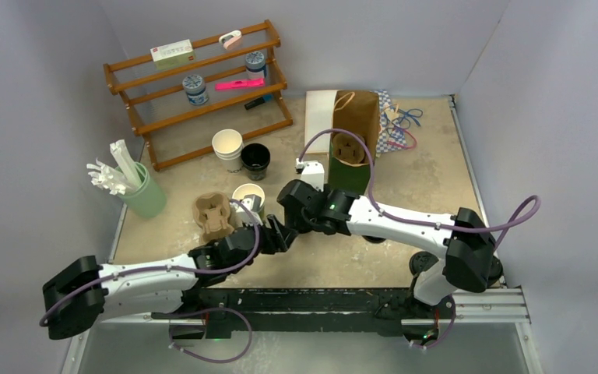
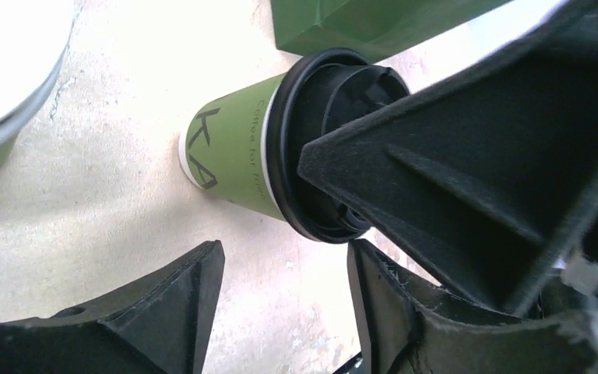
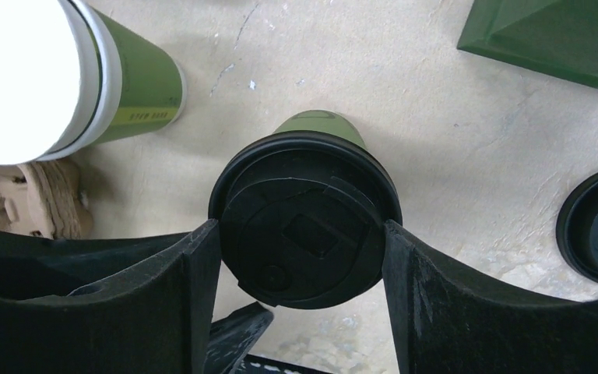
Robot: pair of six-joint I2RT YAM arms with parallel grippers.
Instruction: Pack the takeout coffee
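The takeout coffee (image 3: 304,202), an olive-green cup with a black sip lid, stands on the table. My right gripper (image 3: 302,234) is over it, and both fingers press the lid's rim from either side. In the left wrist view the cup (image 2: 233,152) shows its green side, with the right gripper's fingers (image 2: 452,148) on its lid. My left gripper (image 2: 280,273) is open and empty, just short of the cup. In the top view the two grippers meet at mid-table, right (image 1: 290,220) and left (image 1: 271,234), and hide the cup.
A lidless green cup (image 1: 248,195) and a cardboard cup carrier (image 1: 214,214) stand just left. A black cup (image 1: 255,160) and a white cup (image 1: 227,144) stand behind. A dark green bag (image 1: 349,175), brown inside (image 1: 356,113), stands at the right. A loose black lid (image 3: 596,226) lies nearby.
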